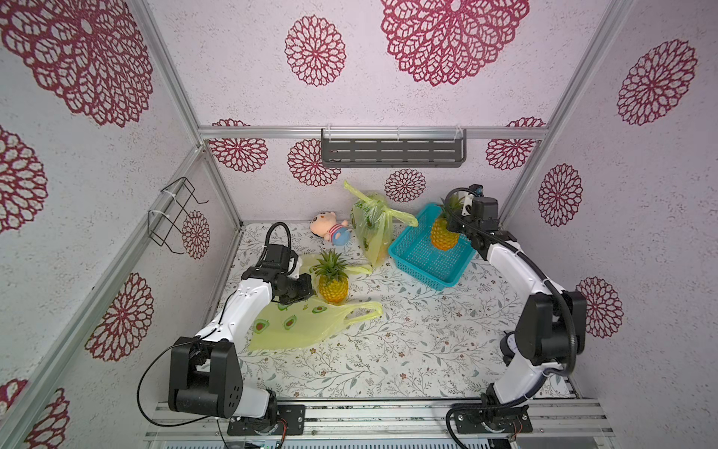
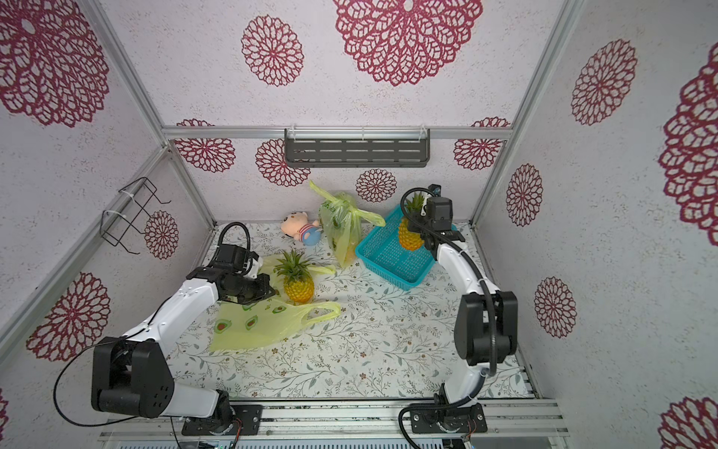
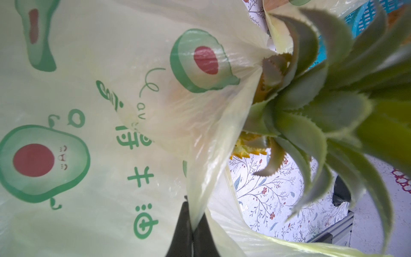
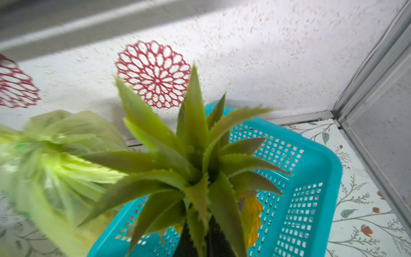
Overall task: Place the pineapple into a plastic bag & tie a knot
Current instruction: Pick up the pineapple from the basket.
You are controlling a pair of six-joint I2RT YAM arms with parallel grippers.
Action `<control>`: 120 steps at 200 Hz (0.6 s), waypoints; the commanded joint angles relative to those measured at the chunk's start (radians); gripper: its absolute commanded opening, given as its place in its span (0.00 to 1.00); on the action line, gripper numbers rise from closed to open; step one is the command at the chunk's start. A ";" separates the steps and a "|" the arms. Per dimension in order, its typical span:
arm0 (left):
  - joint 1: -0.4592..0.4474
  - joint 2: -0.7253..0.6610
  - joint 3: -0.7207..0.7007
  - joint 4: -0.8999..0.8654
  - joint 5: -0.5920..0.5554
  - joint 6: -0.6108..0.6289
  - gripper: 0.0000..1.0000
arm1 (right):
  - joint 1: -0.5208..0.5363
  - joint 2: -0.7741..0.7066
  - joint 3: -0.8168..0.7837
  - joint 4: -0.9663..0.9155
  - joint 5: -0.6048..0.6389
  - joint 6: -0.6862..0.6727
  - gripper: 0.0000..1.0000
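Reaching far, right gripper (image 4: 200,240) on pineapple (image 1: 443,235)

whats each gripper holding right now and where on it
Left gripper pinches the yellow bag by a fold of film near its opening. Right gripper is shut on the leaves of the pineapple in the basket.

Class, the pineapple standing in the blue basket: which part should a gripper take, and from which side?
Best the leafy crown, from above. The pineapple stands upright, its crown is the narrow part on top, and the basket walls crowd its wider body.
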 commanded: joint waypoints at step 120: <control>0.007 0.007 0.007 0.089 0.032 -0.001 0.00 | 0.207 -0.490 -0.514 0.343 -0.252 0.199 0.00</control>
